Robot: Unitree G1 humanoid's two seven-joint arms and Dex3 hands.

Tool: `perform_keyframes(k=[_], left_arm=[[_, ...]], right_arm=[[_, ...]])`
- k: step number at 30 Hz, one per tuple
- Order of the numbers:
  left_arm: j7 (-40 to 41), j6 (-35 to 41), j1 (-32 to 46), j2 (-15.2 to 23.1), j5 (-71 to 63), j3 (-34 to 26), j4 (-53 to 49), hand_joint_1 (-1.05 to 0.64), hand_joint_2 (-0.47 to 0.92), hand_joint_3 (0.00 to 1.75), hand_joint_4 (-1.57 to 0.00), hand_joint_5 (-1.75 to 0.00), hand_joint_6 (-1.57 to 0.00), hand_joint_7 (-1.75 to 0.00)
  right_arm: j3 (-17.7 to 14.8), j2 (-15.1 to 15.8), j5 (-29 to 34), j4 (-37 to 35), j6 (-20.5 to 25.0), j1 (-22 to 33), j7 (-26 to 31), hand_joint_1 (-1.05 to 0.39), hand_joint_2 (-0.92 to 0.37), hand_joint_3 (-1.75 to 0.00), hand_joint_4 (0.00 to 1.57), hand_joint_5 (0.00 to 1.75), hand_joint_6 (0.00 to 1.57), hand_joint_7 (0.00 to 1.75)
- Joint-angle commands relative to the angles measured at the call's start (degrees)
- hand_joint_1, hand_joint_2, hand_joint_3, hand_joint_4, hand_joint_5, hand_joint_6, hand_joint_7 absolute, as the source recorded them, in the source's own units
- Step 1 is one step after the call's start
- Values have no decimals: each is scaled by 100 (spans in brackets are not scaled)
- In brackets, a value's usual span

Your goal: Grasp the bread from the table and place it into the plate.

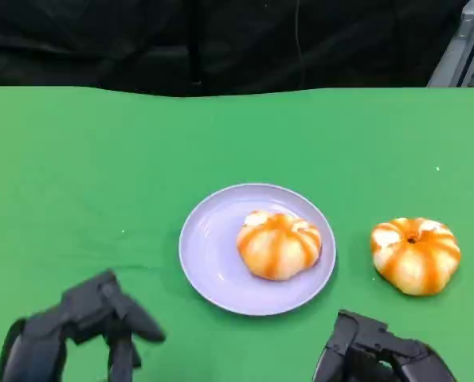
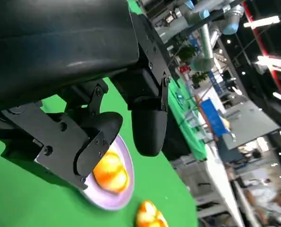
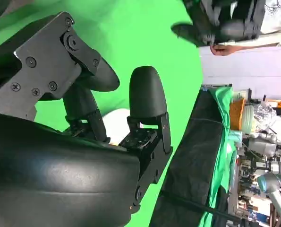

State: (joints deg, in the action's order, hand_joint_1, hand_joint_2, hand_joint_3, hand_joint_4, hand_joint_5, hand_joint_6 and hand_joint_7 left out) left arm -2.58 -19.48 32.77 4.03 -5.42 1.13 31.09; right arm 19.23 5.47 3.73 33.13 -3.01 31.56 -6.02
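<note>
Bread (image 1: 279,245) already sits on the plate (image 1: 213,267) in the head view, a second bun (image 1: 416,255) lies on the desk (image 1: 101,159) just right of it, both hands (image 1: 101,318) (image 1: 380,350) low and empty; the left wrist view shows nearly closed fingers (image 2: 147,127), the right wrist view likewise.

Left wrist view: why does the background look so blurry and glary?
In the left wrist view the robot hand sits near the lens, the hall behind it is soft and its ceiling lights flare white; the head view is evenly lit, with the plate casting a faint shadow.
</note>
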Motion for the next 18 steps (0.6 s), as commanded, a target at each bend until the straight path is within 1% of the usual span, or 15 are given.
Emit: perform_keyframes(k=[1, 5, 11, 14, 18], left_arm=[[-196, -175, 269, 22, 527, 55, -218, 1, 43, 135, -84, -175, -78, -160], [-187, -210, 174, -73, 648, 117, -462, 0, 45, 131, -85, -175, -78, -162], [-205, -222, -30, -151, 726, 160, -716, -2, 42, 137, -87, -174, -80, -161], [-210, -185, -99, -166, 729, 185, -749, -3, 40, 139, -88, -173, -81, -159], [-195, -201, -196, -179, 670, 217, -827, -2, 38, 144, -88, -172, -81, -158]], right_arm=[[-98, 57, -98, 16, -38, -16, -40, -6, -37, -132, 71, 174, 66, 154], [-244, 119, -216, -4, -104, -12, -112, -6, -36, -132, 71, 172, 67, 154], [-343, 144, -382, -42, -141, -38, -228, -5, -35, -135, 70, 172, 68, 153], [-380, 157, -457, -29, -108, -43, -284, -4, -36, -134, 69, 173, 67, 153], [-446, 162, -513, -85, -176, -62, -341, -3, -38, -133, 68, 173, 66, 153]])
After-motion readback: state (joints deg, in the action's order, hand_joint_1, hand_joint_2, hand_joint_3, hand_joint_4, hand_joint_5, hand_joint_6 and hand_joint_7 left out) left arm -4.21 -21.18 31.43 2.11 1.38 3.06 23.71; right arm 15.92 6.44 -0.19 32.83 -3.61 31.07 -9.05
